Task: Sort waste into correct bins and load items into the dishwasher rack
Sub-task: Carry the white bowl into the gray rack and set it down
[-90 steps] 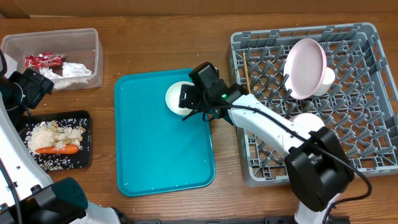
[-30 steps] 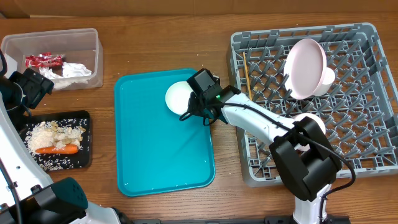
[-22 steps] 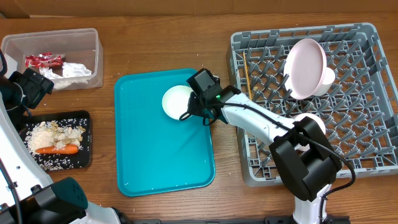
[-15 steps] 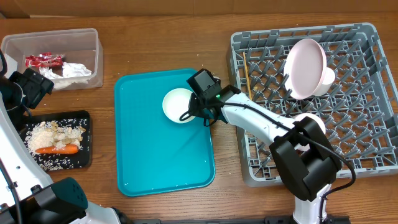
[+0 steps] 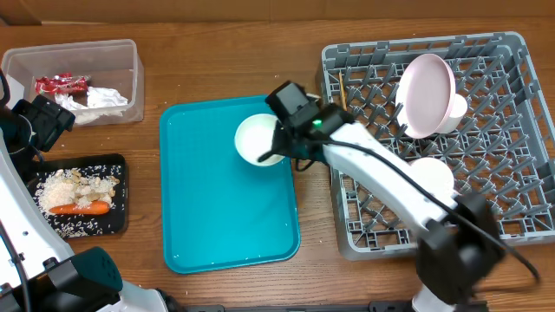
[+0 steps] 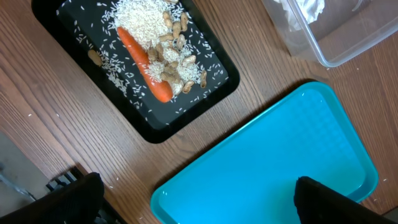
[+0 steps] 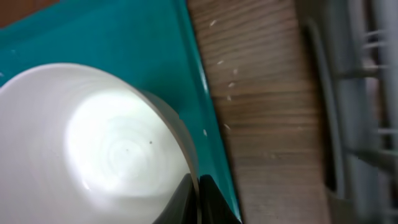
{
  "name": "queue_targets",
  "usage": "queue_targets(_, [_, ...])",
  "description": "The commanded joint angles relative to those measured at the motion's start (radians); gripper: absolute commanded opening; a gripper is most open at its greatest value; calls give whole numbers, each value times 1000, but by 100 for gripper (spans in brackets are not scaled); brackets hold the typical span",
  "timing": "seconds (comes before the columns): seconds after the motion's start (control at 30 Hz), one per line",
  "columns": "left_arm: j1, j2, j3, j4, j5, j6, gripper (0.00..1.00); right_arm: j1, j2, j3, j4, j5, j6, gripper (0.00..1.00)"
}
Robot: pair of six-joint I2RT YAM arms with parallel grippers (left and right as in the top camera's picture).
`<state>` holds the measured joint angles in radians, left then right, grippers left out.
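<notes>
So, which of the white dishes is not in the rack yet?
The white bowl over the teal tray, rim pinched by the right gripper; the other white dish sits in the grey rack.

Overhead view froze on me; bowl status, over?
Right gripper shut on white bowl rim, at teal tray. Left gripper open by black tray. Bare wood between tray and rack.
</notes>
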<state>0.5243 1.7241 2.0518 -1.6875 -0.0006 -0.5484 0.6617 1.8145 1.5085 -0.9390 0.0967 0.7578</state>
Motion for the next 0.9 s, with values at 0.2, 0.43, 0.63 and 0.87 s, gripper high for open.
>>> queue_targets(0.2, [-1,5,-3,-2,-7,-9,100,-3,-390,36,-380,391,90,4])
queue_targets(0.43, [-1,5,-3,-2,-7,-9,100,-4,-602,27,-755,578,349,4])
queue_targets(0.63, [-1,5,-3,-2,-7,-9,100,-56,-724,16,-755,577,342,4])
queue_targets(0.87, [-1,5,-3,-2,-7,-9,100,-240,-761,16,-755,706,304,4])
